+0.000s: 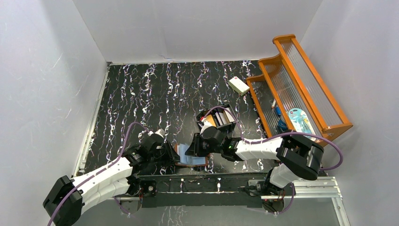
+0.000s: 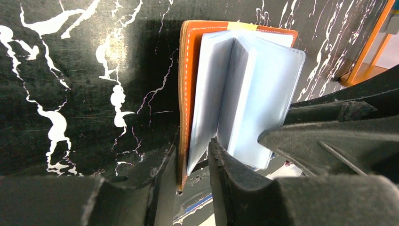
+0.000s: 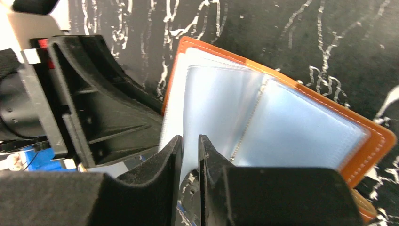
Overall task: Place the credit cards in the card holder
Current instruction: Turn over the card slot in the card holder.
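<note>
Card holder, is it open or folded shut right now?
Open. The card holder lies spread on the table, orange cover underneath, and its pale blue sleeves fan upward like pages.

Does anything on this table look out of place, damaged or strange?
Nothing looks spilled or damaged. Only the card holder is untidy: it lies open near the front edge of the table, and its pale blue sleeves stand fanned up instead of lying flat.
</note>
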Motion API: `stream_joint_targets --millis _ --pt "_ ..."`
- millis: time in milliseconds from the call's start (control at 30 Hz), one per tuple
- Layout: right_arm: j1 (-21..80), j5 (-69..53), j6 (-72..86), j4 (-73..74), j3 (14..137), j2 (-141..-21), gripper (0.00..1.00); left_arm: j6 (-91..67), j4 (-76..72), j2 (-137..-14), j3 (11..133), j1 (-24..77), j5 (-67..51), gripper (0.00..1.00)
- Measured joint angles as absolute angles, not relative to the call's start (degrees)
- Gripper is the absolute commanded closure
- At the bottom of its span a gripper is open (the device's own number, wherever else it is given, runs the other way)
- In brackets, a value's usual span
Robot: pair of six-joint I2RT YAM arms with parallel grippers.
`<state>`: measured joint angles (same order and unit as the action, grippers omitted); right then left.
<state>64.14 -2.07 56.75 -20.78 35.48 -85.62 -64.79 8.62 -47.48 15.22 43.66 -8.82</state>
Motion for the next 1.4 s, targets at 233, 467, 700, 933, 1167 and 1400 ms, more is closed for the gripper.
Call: stream_joint_targets --millis 233,467,700,933,1167,1400 --pt "64.14 2.46 56.21 -12.84 35.86 -85.23 0.75 -65.14 10.66 -46.37 15.22 43.66 -8.23 0.6" --pt "64.14 5.32 54.85 -5.72 37.08 -83.46 0.67 -65.28 14.74 -41.43 15.64 43.66 -5.69 0.54" --pt "64.14 7.33 53.69 -0.32 37.43 -82.11 0.65 -65.69 19.94 -38.06 17.43 43.68 -1.96 0.52" --pt "64.14 8.38 53.32 3.95 38.15 -80.47 0.62 -64.77 22.94 -39.35 20.91 43.66 0.43 0.52" --pt "64.14 9.3 51.99 9.76 41.47 -78.3 0.54 -62.0 23.16 -43.33 24.51 43.66 1.08 0.51" --pt "61.89 13.04 42.26 16.8 51.44 -75.75 0.45 -58.7 22.5 -46.28 25.43 43.66 1.04 0.52"
